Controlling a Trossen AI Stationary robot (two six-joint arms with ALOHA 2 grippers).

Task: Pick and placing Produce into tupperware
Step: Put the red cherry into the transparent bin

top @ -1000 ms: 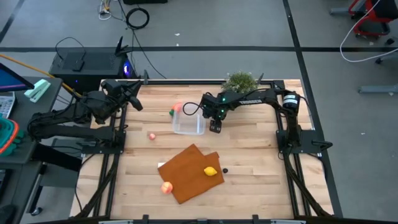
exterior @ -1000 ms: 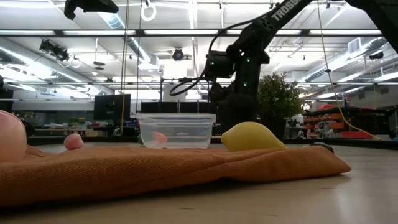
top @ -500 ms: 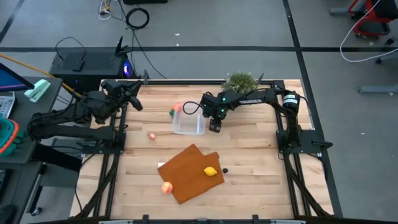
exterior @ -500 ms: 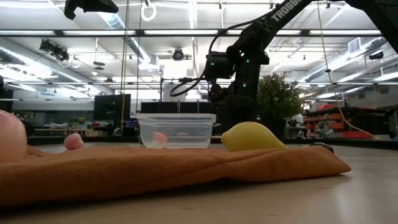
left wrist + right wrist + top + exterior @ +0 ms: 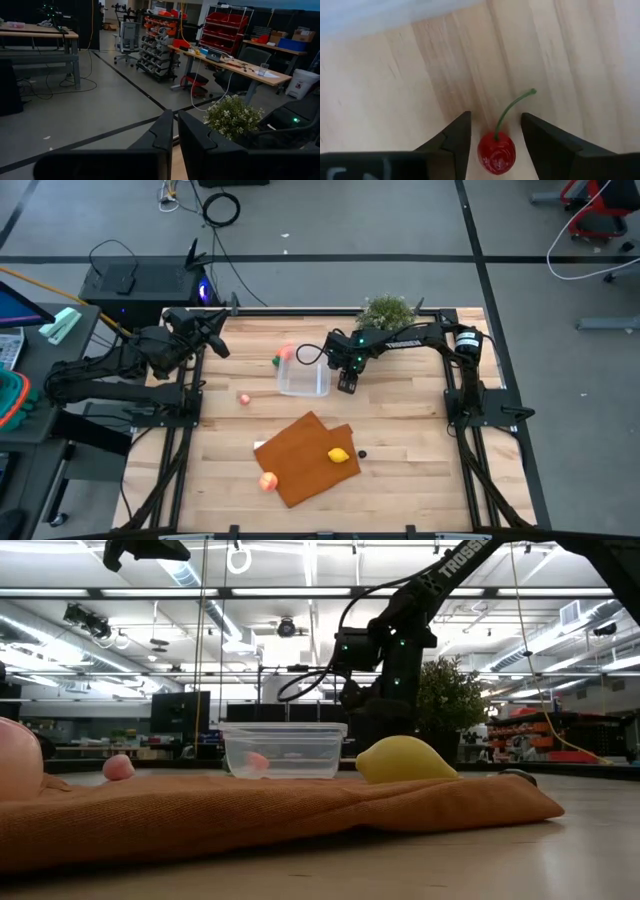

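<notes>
— Barely anything moved: right gripper (image 5: 492, 135) hangs beside the tupperware's (image 5: 303, 379) right wall.

— Its fingers?

— Narrowly parted, straddling the cherry (image 5: 496, 152), stem pointing away. Left gripper (image 5: 174, 137), pressed together, waits far left.

Clear squarish container (image 5: 303, 379) just above frame centre, upright on wood, empty. Peach-pink round fruit (image 5: 287, 353) and tiny green piece (image 5: 275, 361) just beside its upper left corner. Small pink piece (image 5: 244, 398) left of container, apart from it. Red cherry (image 5: 496, 151), curved green stem, lies on wood. Yellow lemon (image 5: 340, 455) on orange mat, lower centre; tiny dark piece (image 5: 362, 452) just right of it. Peach-orange round fruit (image 5: 267, 481) at mat's lower left edge.
</notes>
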